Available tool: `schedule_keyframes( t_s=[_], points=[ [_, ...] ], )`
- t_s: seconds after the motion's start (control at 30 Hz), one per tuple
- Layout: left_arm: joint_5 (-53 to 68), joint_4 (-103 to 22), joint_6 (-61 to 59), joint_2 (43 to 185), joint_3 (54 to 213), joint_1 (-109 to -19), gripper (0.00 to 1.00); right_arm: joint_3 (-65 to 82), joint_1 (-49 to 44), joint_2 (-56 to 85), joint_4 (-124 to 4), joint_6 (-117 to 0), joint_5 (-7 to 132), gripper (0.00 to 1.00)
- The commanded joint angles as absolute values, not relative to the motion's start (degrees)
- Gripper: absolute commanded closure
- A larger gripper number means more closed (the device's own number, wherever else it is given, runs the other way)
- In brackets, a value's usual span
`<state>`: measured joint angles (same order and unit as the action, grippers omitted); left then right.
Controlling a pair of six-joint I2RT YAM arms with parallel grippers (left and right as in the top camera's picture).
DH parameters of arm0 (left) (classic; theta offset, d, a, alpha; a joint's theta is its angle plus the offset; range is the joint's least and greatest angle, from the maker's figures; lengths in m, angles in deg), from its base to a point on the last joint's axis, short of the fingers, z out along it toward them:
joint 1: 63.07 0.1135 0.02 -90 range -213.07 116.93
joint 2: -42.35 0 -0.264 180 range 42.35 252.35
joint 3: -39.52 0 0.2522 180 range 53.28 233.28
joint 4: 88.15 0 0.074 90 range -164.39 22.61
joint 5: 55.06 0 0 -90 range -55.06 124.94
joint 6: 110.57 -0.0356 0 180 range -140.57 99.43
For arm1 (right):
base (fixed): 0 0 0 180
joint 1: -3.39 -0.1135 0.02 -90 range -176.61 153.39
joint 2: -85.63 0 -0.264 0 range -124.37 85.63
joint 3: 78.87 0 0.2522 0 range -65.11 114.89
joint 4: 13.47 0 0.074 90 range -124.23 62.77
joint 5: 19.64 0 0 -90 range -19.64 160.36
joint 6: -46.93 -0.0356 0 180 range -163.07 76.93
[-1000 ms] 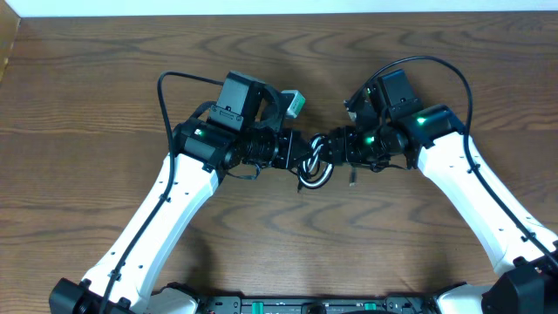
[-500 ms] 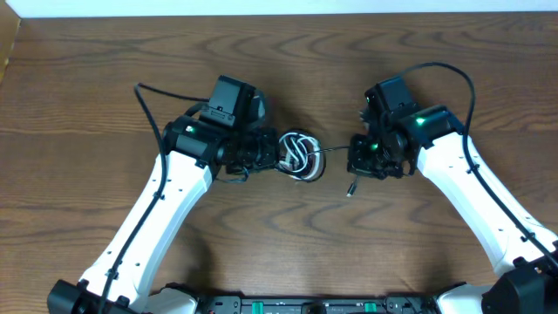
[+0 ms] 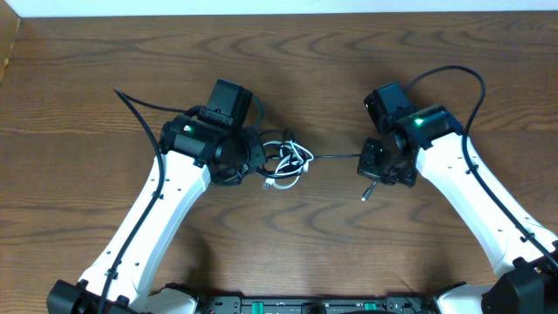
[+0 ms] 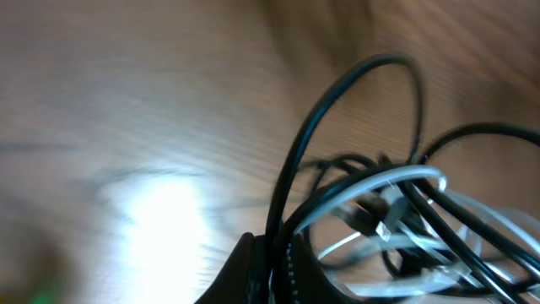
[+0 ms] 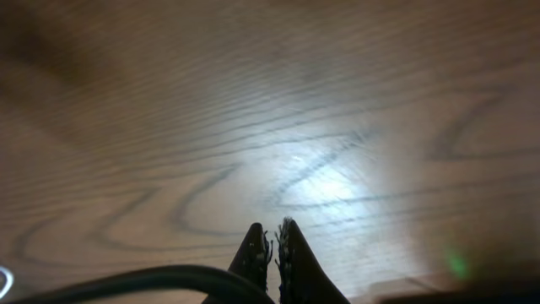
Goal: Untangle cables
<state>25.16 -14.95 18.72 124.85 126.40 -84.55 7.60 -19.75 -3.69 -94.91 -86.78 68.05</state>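
Overhead: cables (image 3: 286, 160) hang from the left claw above the table (image 3: 279, 253) just left of centre frame, a loose tangle of black and white loops between the two arms. Left claw (image 3: 258, 162) is at the tangle's left edge, mostly hidden under its own wrist. Left wrist view: left claw (image 4: 272, 262) at bottom centre, tips pressed together on a black loop (image 4: 337, 93) that arches up and right from them. A white cord (image 4: 396, 179) and more black strands crowd the lower right, blurred, with a small plug (image 4: 371, 215) among them. In the overhead view a single black strand (image 3: 336, 157) runs nearly straight from the tangle's right side to the right claw (image 3: 366, 159), right of centre. A short cord end with a plug (image 3: 367, 193) pokes out just below that claw, its tip clear of the wood. Right wrist view: right claw (image 5: 272, 253) at bottom centre, tips narrow and almost touching. The black strand (image 5: 126, 277) curves in from the lower left to their base, so the claw is pinched on it. Bare wood grain fills everything above.
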Motion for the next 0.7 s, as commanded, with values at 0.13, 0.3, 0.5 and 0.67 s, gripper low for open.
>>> schedule_keyframes(
  t_s=[0.13,0.3,0.5,0.67],
  points=[
    [39.9,-11.7,23.0,124.3,127.6,-81.3,0.92,8.2,-15.5,-3.5,-96.4,-91.3,79.0,0.97],
    [22.9,-17.0,10.9,124.3,127.6,-81.3,0.93,8.2,-15.2,-3.5,-95.4,-90.9,76.9,0.53],
    [1.2,-25.6,1.1,124.3,127.6,-81.7,0.93,8.2,-15.9,-3.5,-88.8,-79.4,59.8,0.30],
    [0.7,-26.1,1.1,124.3,127.6,-83.4,0.92,8.2,-18.5,-3.5,-80.1,-62.5,38.3,0.01]
  ],
)
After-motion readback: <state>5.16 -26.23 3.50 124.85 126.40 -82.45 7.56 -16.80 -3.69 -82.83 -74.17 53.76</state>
